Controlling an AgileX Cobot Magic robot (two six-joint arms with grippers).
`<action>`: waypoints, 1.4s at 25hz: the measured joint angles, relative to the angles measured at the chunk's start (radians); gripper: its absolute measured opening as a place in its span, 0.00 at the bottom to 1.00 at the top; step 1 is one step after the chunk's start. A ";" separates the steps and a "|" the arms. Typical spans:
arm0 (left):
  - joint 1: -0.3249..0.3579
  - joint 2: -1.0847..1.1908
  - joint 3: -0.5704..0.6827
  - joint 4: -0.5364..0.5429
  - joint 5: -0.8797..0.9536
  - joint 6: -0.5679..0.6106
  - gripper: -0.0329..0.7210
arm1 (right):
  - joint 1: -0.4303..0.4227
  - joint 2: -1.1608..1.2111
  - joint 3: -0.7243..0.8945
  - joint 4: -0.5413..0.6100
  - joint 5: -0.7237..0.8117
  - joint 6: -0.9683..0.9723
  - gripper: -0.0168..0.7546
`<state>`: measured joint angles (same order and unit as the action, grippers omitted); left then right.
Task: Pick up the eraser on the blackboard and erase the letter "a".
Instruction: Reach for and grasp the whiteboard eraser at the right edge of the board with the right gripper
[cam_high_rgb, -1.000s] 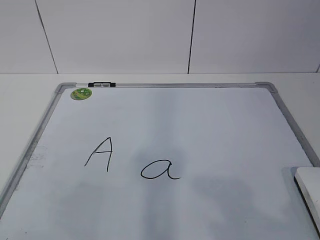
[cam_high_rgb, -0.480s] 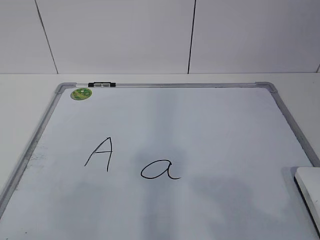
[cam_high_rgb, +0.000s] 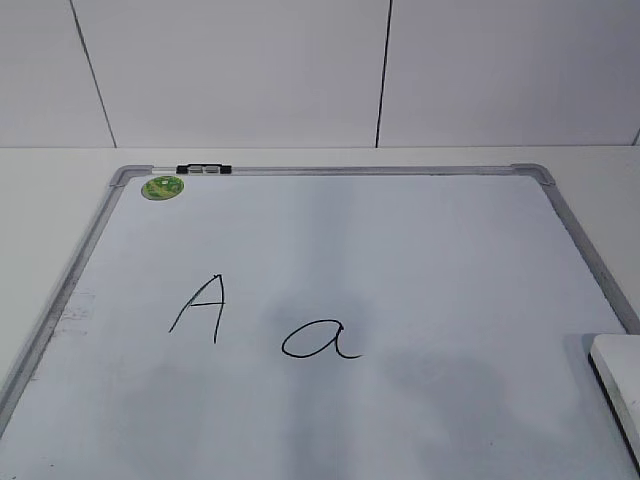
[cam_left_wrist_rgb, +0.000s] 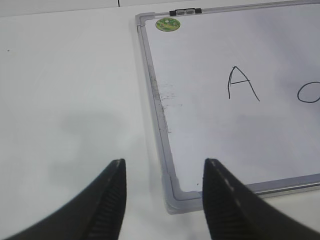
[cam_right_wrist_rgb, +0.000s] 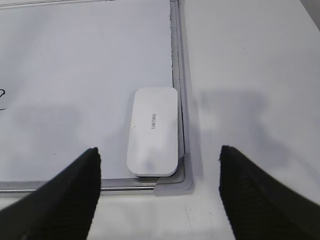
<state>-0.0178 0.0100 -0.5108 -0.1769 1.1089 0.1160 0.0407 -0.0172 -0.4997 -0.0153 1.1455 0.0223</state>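
The eraser (cam_right_wrist_rgb: 152, 132) lies flat in the blackboard's (cam_right_wrist_rgb: 180, 75) near right corner, long axis pointing away, just ahead of the wide-open right gripper (cam_right_wrist_rgb: 159, 200), the nearer arm.

Only the fingers of the robot show, and only in the wrist views. The left hand (cam_left_wrist_rgb: 162, 200) has two black fingers (cam_left_wrist_rgb: 107, 210) — broad at the base, tapering to blunt rounded tips. Their inner faces carry fine horizontal ribbing, while the outer surfaces look smooth and matte. The right hand (cam_right_wrist_rgb: 159, 192) shows the same kind of black fingers (cam_right_wrist_rgb: 67, 205) — wide, wedge-shaped, with a faintly textured inner surface and rounded ends. No cables, screws or markings are visible on either hand.
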 joint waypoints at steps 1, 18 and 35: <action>0.000 0.000 0.000 0.000 0.000 0.000 0.54 | 0.000 0.000 0.000 0.000 0.000 0.000 0.79; 0.000 0.000 0.000 0.000 0.000 0.000 0.54 | 0.000 0.233 -0.107 0.045 0.031 0.000 0.78; 0.000 0.000 0.000 0.000 0.000 0.000 0.54 | 0.000 0.722 -0.233 0.041 0.103 -0.002 0.78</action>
<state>-0.0178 0.0100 -0.5108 -0.1769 1.1089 0.1160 0.0407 0.7051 -0.7327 0.0258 1.2484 0.0202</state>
